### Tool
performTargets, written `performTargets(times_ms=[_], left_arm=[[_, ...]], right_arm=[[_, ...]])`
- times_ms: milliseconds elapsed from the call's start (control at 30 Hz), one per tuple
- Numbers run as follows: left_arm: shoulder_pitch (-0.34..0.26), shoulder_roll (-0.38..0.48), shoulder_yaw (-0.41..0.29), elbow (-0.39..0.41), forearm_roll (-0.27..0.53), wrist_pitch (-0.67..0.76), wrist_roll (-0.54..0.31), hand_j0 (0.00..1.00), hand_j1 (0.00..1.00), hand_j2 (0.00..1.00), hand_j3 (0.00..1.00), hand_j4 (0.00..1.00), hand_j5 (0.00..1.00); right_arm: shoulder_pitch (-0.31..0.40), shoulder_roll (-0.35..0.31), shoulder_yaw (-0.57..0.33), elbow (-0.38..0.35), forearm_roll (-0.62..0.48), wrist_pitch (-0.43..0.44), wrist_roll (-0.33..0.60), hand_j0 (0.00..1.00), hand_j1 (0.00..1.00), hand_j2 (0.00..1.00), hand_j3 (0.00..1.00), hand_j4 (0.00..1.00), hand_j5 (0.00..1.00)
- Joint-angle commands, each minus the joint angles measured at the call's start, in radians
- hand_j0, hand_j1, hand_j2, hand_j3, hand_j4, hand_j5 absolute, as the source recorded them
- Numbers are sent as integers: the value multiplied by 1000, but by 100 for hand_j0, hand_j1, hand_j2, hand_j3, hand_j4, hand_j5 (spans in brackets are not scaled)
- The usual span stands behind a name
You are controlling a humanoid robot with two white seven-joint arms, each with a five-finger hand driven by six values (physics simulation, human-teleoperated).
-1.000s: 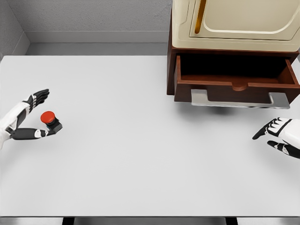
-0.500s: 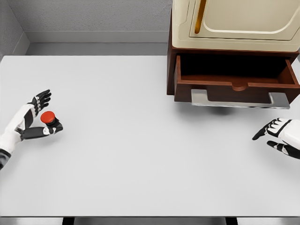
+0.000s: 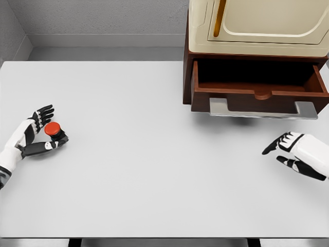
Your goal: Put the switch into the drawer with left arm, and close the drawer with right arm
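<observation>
While the left hand (image 3: 32,136) cups the switch (image 3: 54,132) loosely near the table's (image 3: 154,170) left edge, the right hand (image 3: 294,152) hovers relaxed below the open drawer (image 3: 259,95).

White table (image 3: 144,175) bears the red switch (image 3: 53,130) and cabinet (image 3: 257,56).

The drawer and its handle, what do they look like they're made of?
The drawer looks like dark reddish-brown wood with a smooth, low-sheen finish, going by its colour and thick walls. Its handle looks like brushed or matte metal: flat, pale grey, silvery. Both are simulator renders, so this is only appearance.
</observation>
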Motion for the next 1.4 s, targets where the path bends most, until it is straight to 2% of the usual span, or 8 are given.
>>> performTargets(times_ms=[0, 433, 600, 867, 967, 1067, 1300, 1367], left_arm=[[2, 3, 3, 9, -36, 11, 7, 85, 85, 85, 85, 85, 85], [14, 3, 3, -2, -36, 8, 7, 85, 85, 85, 85, 85, 85], [15, 1, 5, -36, -37, 8, 7, 87, 87, 87, 87, 87, 87], [34, 1, 11, -68, -36, 8, 7, 85, 85, 85, 85, 85, 85], [49, 1, 32, -87, -36, 8, 7, 70, 70, 70, 70, 70, 70], [51, 1, 32, -93, -36, 8, 9, 61, 61, 61, 61, 61, 61], [55, 0, 32, -94, -36, 7, 7, 60, 60, 60, 60, 60, 60], [55, 0, 34, -100, -36, 8, 7, 55, 55, 55, 55, 55, 55]], right_arm=[[0, 0, 9, 0, -6, 0, 0, 58, 58, 58, 58, 58, 58], [0, -25, 8, 0, -7, 0, -5, 62, 62, 62, 62, 62, 62], [12, -49, -35, 1, -7, 0, -7, 62, 62, 62, 62, 62, 62], [17, -55, -37, 4, -7, 0, -7, 62, 62, 62, 62, 62, 62], [17, -55, -35, 3, -7, 0, -5, 62, 62, 62, 62, 62, 62], [17, -55, -35, 3, -7, 0, -5, 62, 62, 62, 62, 62, 62], [18, -63, -35, 1, -14, 0, -3, 63, 63, 63, 63, 63, 63], [18, -62, -40, 1, -21, 0, -11, 70, 70, 70, 70, 70, 70]])
